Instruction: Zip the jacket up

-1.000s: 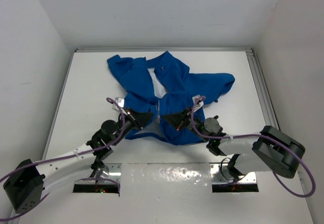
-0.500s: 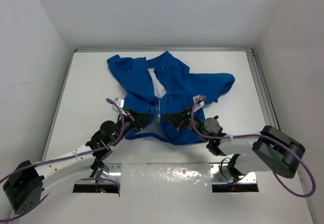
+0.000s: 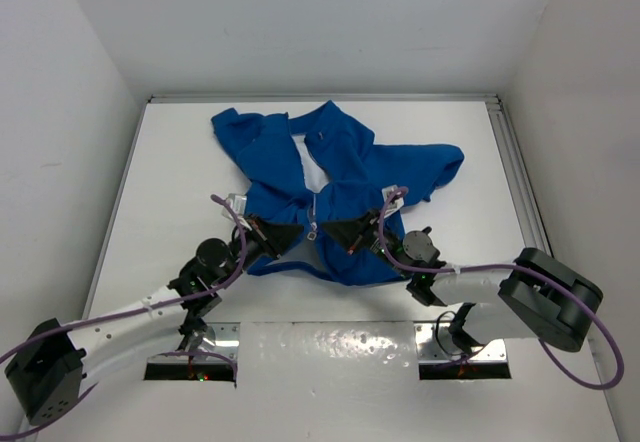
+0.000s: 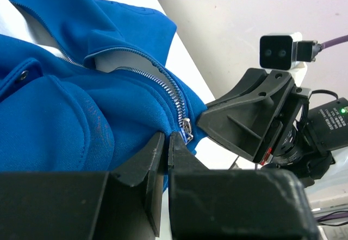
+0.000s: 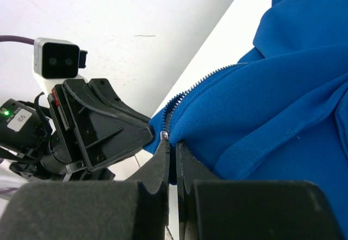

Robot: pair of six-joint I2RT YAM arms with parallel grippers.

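The royal-blue jacket [image 3: 335, 187] lies crumpled on the white table [image 3: 180, 162], its pale lining showing at the open front. Its light zipper runs down to the hem, where the slider [image 4: 186, 127] sits. My left gripper [image 3: 290, 234] is shut on the hem fabric just left of the zipper's lower end; in the left wrist view its fingertips [image 4: 157, 145] pinch blue cloth [image 4: 81, 115]. My right gripper [image 3: 332, 230] is shut on the hem right of the zipper; its fingertips [image 5: 185, 150] pinch the jacket edge [image 5: 272, 115] beside the zipper teeth [image 5: 196, 85]. The two grippers face each other closely.
White walls enclose the table on three sides. A metal rail [image 3: 515, 177] runs along the right edge. Two mounting plates [image 3: 195, 362] sit at the near edge. Purple cables [image 3: 470, 270] trail along both arms.
Both grippers have stayed clamped on the hem. The left gripper has shifted very slightly; the jacket's lower edge has barely moved.
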